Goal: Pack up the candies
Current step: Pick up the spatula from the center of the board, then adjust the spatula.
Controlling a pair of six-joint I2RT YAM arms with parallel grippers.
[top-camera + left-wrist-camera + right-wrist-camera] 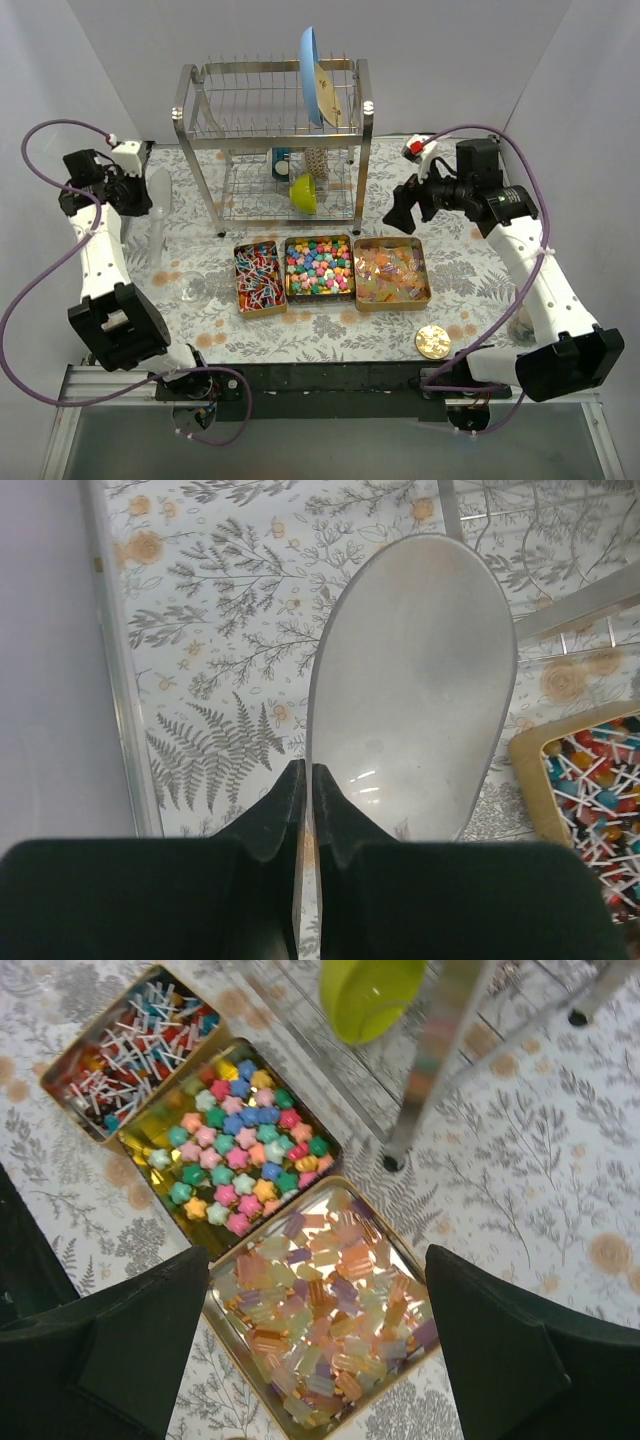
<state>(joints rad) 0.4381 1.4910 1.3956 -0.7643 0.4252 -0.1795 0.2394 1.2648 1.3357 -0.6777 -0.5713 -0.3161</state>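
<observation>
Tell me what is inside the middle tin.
The middle tin holds pastel candies in pink, blue, green and yellow, loosely piled. Whatever lies beneath the top layer is covered by them.

From the left wrist we lose the pale scoop's [415, 680] handle between the left claw's [305, 772] fingers [275, 820], and the striped candies [600, 790] run off at 3 o'clock. From the right wrist the green bowl [370, 995] is cropped at 12 o'clock, the rack post [435, 1060] is blurred, and the right claw [318, 1255] flanks the translucent candies [320, 1300] at 4 and 8 o'clock.
</observation>
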